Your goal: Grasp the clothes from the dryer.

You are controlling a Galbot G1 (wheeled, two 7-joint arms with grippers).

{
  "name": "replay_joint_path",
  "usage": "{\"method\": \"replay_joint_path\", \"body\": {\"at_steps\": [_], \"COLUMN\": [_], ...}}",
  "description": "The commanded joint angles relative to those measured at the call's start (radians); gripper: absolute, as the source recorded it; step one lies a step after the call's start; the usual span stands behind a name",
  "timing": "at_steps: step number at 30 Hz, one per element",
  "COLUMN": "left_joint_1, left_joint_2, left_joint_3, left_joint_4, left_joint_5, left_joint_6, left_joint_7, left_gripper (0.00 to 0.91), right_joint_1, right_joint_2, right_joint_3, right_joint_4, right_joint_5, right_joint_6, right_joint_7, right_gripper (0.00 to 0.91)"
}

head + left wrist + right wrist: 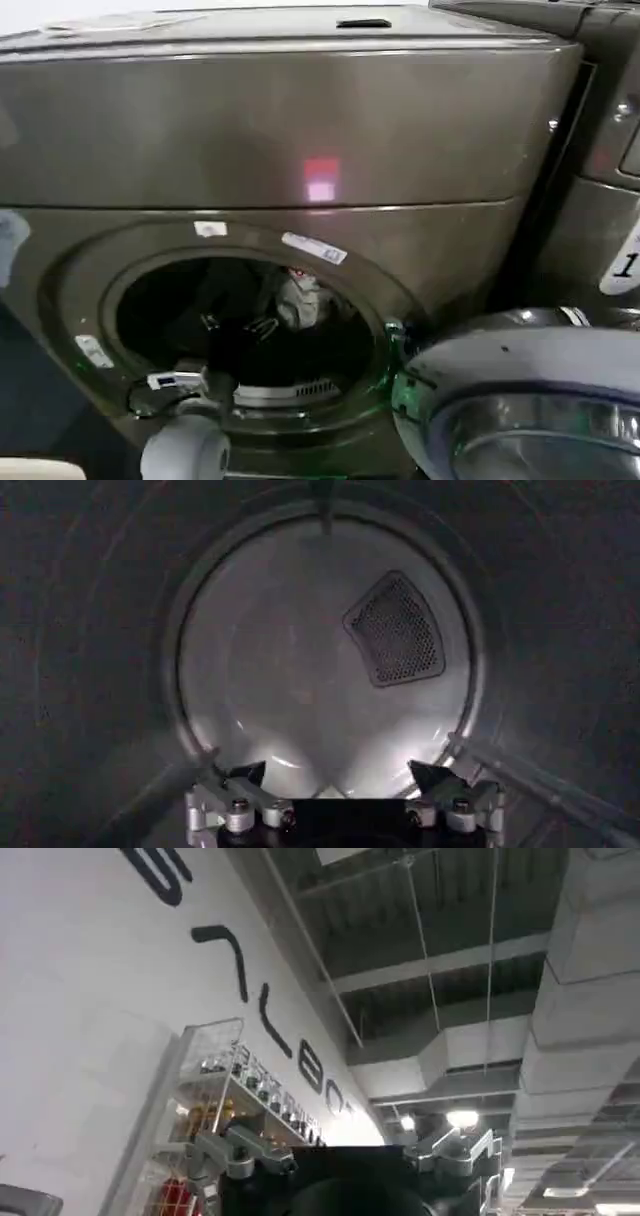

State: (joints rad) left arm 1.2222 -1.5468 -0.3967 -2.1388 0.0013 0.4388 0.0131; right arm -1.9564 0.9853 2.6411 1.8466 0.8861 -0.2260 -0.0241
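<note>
My left arm reaches into the dryer (300, 150) through its porthole; left gripper (338, 780) spread wide, gripping nothing, facing the drum's rear wall. Clothes (298, 298) lie bundled inside, right of centre. Open door (520, 400) near right. Right gripper (345, 1153) released, aimed at the ceiling.

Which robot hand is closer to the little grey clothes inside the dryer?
Left. The left gripper is inside the dryer drum, close to the clothes. The right gripper points up toward the ceiling, away from it.
</note>
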Motion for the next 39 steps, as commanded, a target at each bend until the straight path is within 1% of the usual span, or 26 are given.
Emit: {"method": "replay_joint_path", "body": {"at_steps": [1,12,14,15,17,19,21,23,27,28,33,36,39], "left_joint_1": [0.003,-0.011,-0.033,-0.046,-0.078,-0.12,-0.195,-0.262,-0.429,-0.465,-0.598,-0.663,-0.722], "left_joint_2": [0.0,-0.003,-0.003,-0.002,0.001,0.0,0.003,0.0,-0.018,-0.026,-0.075,-0.111,-0.111], "left_joint_3": [0.0,-0.007,-0.01,-0.009,-0.007,-0.009,-0.013,-0.013,-0.01,-0.009,-0.012,-0.021,-0.05], "left_joint_4": [-0.004,0.015,0.042,0.053,0.096,0.155,0.246,0.311,0.483,0.547,0.748,0.839,0.937], "left_joint_5": [0.001,0.003,0.003,0.0,-0.007,-0.018,-0.029,-0.039,-0.038,-0.037,-0.016,0.009,0.037], "left_joint_6": [-0.001,-0.014,-0.038,-0.042,-0.047,-0.055,-0.069,-0.074,-0.118,-0.134,-0.192,-0.214,-0.244], "left_joint_7": [0.0,0.003,0.005,0.008,0.008,0.004,0.002,0.002,-0.003,-0.008,-0.01,-0.011,-0.01], "left_gripper": [0.907,0.907,0.907,0.907,0.907,0.907,0.907,0.907,0.907,0.907,0.907,0.907,0.907], "right_joint_1": [-0.001,0.012,0.007,0.005,0.004,0.001,-0.004,-0.006,-0.004,-0.005,-0.016,-0.012,-0.007], "right_joint_2": [0.002,0.002,0.002,0.003,0.006,0.006,0.004,0.004,0.006,0.006,0.004,0.006,0.006], "right_joint_3": [0.0,-0.015,-0.009,-0.007,-0.002,0.002,0.006,0.007,0.006,0.008,0.025,0.02,0.013], "right_joint_4": [0.002,0.006,0.007,0.006,0.009,0.008,0.003,0.003,0.002,-0.002,-0.028,-0.029,-0.027], "right_joint_5": [0.002,-0.002,-0.016,-0.035,-0.04,-0.046,-0.066,-0.069,-0.083,-0.083,-0.083,-0.082,-0.08], "right_joint_6": [0.003,0.0,-0.027,-0.037,-0.04,-0.031,-0.028,-0.03,-0.029,-0.028,-0.021,-0.019,-0.016], "right_joint_7": [-0.002,0.0,0.013,0.003,-0.018,-0.026,-0.037,-0.034,-0.025,-0.024,-0.025,-0.025,-0.026], "right_gripper": [0.907,0.907,0.907,0.907,0.907,0.907,0.907,0.907,0.907,0.907,0.907,0.907,0.907]}}
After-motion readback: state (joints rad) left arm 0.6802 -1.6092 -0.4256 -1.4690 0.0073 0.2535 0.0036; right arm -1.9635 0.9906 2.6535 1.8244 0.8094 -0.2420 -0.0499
